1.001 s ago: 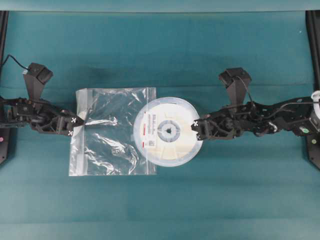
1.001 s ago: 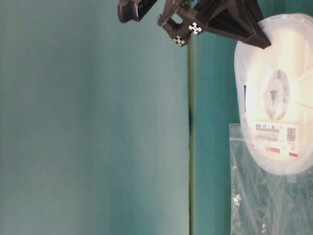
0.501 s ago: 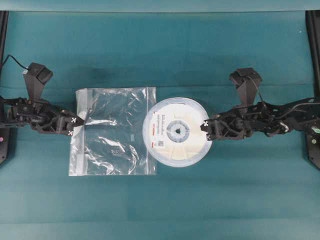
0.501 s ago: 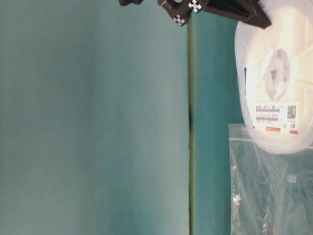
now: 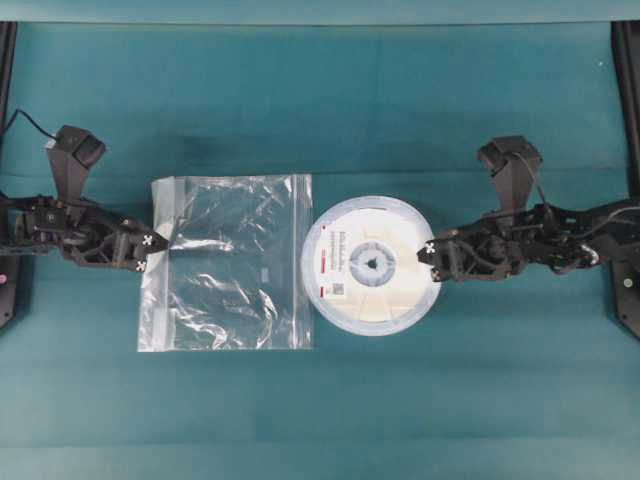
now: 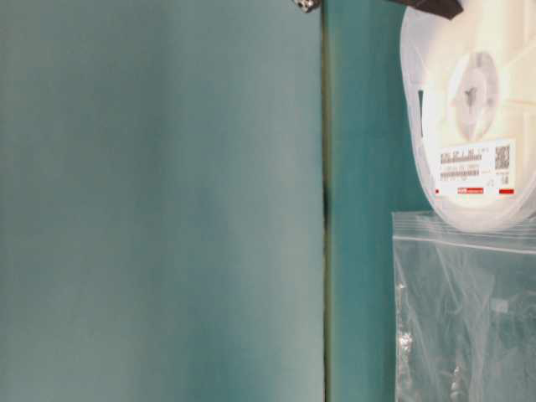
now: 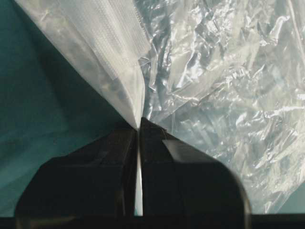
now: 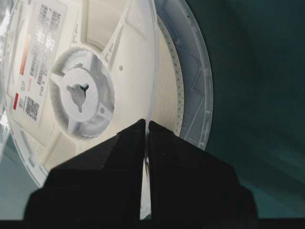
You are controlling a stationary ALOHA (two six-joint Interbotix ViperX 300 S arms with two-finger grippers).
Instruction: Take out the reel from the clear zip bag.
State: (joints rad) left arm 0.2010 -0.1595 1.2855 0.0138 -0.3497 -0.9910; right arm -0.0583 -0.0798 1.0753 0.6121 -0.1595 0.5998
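Gripping the whitish edge of the clear zip bag [image 5: 228, 262], the left gripper [image 5: 150, 252] had its jaws pinched tight on the plastic at the bag's left side, as the left wrist view showed. The bag lay flat and crinkled on the teal table [image 5: 330, 90], with nothing seen inside it. At the bag's right edge, the reel [image 5: 372, 264] sat mostly outside, its rim still overlapping the plastic and its white label [image 5: 334, 266] with red marks turned toward the bag. At the reel's right side, the right gripper [image 5: 431, 254] was clamped on one thin flange of the rim, jaws nearly together. Nothing else lay on the cloth around them.
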